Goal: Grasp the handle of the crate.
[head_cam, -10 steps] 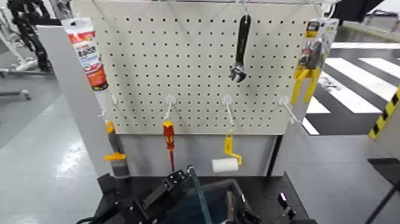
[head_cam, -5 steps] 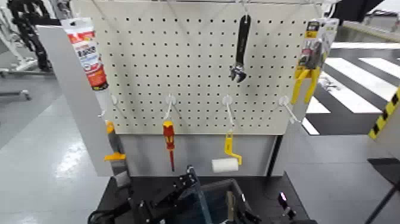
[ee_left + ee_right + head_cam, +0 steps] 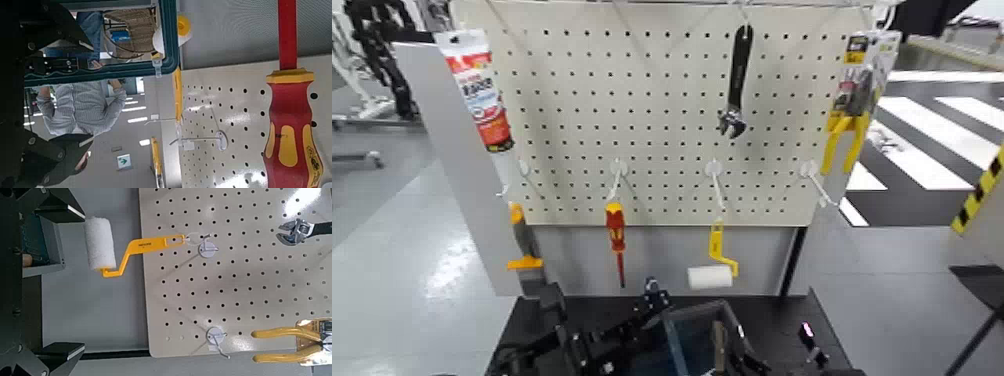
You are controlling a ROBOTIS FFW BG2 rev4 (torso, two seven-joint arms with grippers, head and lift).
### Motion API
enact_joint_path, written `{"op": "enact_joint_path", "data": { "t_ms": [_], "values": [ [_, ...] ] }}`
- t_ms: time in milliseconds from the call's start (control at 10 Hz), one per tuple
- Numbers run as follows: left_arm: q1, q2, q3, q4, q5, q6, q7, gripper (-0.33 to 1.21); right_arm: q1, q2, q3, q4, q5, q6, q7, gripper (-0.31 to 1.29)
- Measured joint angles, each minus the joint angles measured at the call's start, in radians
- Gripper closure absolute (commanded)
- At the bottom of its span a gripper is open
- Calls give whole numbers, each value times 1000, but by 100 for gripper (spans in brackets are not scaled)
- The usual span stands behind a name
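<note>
Handle (image 3: 675, 345) of the crate (image 3: 734, 320) lies between the left gripper's (image 3: 92, 92) spread fingers. Right gripper (image 3: 76, 283), also spread, hangs beside it, right.

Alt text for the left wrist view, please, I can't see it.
The left gripper, jaws apart, with a corner of a teal plastic frame showing in the gap; whether they touch is unclear. Nearby are a red-and-yellow screwdriver and a cream perforated pegboard; a person in a striped shirt appears beyond.

Head view from above, wrist views closer, all three sharing the pegboard (image 3: 662, 120)
</note>
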Motion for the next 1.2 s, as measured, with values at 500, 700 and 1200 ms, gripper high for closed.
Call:
{"op": "enact_joint_path", "data": {
  "t_ms": [500, 700, 1200],
  "values": [
    [-33, 0, -43, 45, 0, 29, -64, 119, 1, 1, -1, 1, -4, -5, 0, 15],
    [-25, -3, -42, 45, 0, 32, -70, 119, 2, 1, -2, 1, -5, -5, -1, 15],
    [21, -9, -5, -43, 0, 78, -43, 119, 3, 1, -2, 0, -6, -1, -2, 15]
  ]
}}
